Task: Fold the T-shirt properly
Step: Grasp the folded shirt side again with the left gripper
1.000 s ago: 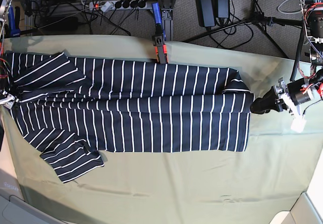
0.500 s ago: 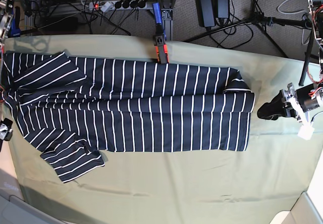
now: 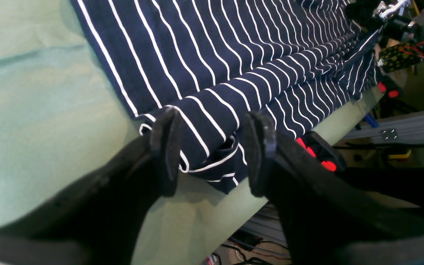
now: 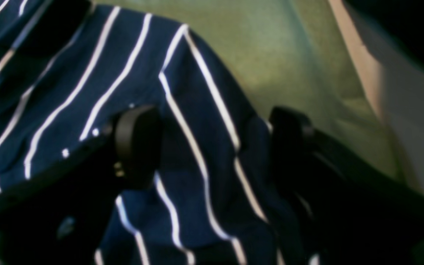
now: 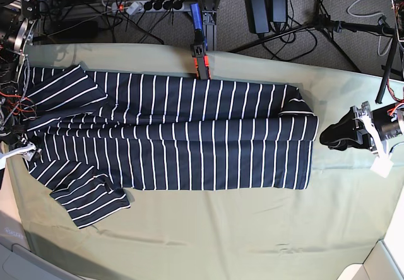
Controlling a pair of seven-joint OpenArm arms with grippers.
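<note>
Two spread jaws of your left gripper straddle the T-shirt corner mid-frame; right wrist view: your right gripper gapes over striped fabric; base view: shirt spans the green cloth

from the base view i get even, bright light with only soft shadows under the t-shirt hem, and straight edges bow toward the corners. my left wrist view is sharp mid-frame, its near black fingers slightly soft. my right wrist view is dim and blurred throughout, stripes smeared, lower frame nearly black.
</note>
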